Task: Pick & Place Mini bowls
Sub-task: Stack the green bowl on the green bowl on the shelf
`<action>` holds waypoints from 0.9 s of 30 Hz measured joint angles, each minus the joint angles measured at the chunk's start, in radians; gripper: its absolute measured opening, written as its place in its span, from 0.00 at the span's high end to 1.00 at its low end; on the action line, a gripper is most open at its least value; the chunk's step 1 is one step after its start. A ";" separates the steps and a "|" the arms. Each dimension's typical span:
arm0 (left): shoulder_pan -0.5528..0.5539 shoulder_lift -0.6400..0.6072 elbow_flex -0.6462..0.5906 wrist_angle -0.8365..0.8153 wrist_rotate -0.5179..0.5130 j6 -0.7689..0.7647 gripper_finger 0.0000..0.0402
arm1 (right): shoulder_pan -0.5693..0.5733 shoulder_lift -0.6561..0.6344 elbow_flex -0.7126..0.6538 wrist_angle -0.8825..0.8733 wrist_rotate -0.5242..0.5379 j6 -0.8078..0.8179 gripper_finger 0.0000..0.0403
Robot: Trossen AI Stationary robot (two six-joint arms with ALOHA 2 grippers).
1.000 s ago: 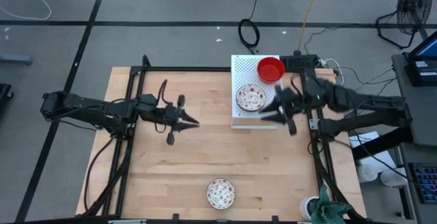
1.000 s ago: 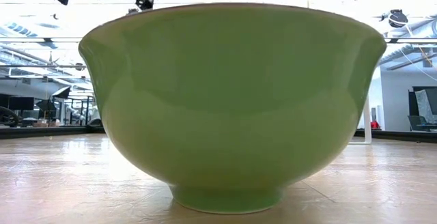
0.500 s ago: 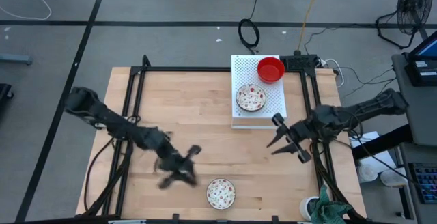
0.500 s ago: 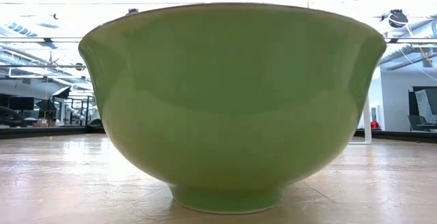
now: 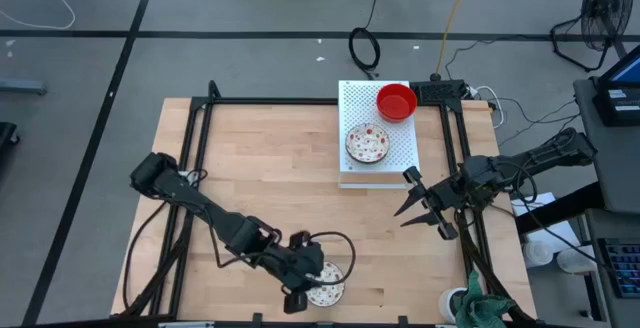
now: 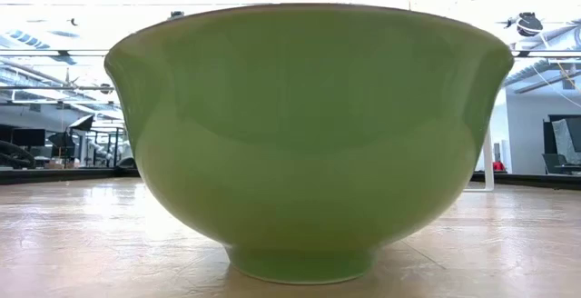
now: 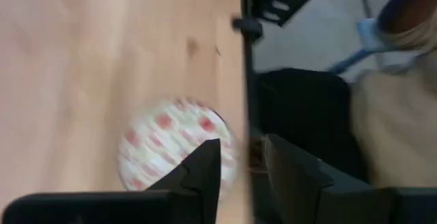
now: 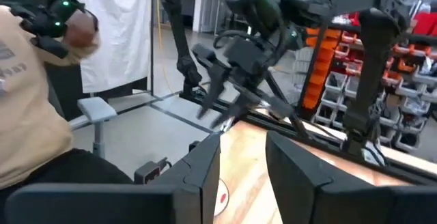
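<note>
A white mini bowl with red speckles (image 5: pixel 328 284) sits on its foot near the table's near edge. My left gripper (image 5: pixel 308 284) is well above it, part open. In the left wrist view one finger (image 7: pixel 202 171) lies over the bowl's rim (image 7: pixel 171 149) and the other finger stands beyond it. A red mini bowl (image 5: pixel 397 101) and a second speckled mini bowl (image 5: pixel 367 144) rest on the white perforated board (image 5: pixel 352 98) at the far right. My right gripper (image 5: pixel 412 208) hovers open and bare near the table's right edge. A green bowl wall (image 6: pixel 309 134) fills the low view. My left gripper is still well above the speckled bowl, slanting down from the table's left. The picture is blurred, but no finger touches the bowl. The bowl sits on the table.
A black frame (image 5: pixel 300 101) runs along the table's edges. A person in a beige top (image 8: pixel 27 115) stands beyond the table. A green cloth (image 5: pixel 482 308) lies at the near right corner. Bare wood lies between the board and the near bowl.
My left arm has swung from the table's middle toward the near edge and come over the speckled bowl there, still well above it. My right gripper has drawn back from the board toward the table's right edge and has kept still since. No bowl has moved.
</note>
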 joint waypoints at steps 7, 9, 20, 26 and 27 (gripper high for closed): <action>-0.019 0.057 -0.015 -0.114 0.073 -0.413 0.66 | 0.000 -0.023 -0.001 -0.026 -0.003 0.019 0.73; -0.027 0.084 -0.015 -0.127 0.068 -0.492 0.66 | 0.000 -0.029 -0.001 -0.025 -0.003 0.012 0.73; -0.020 0.197 -0.015 -0.156 0.075 -0.641 0.66 | -0.004 -0.044 -0.001 0.005 -0.002 -0.087 0.74; -0.013 0.199 -0.015 -0.173 0.082 -0.660 0.66 | -0.004 -0.043 0.000 0.007 -0.002 -0.105 0.73; -0.013 0.196 -0.015 -0.182 0.079 -0.665 0.66 | -0.004 -0.043 -0.001 0.007 -0.002 -0.107 0.74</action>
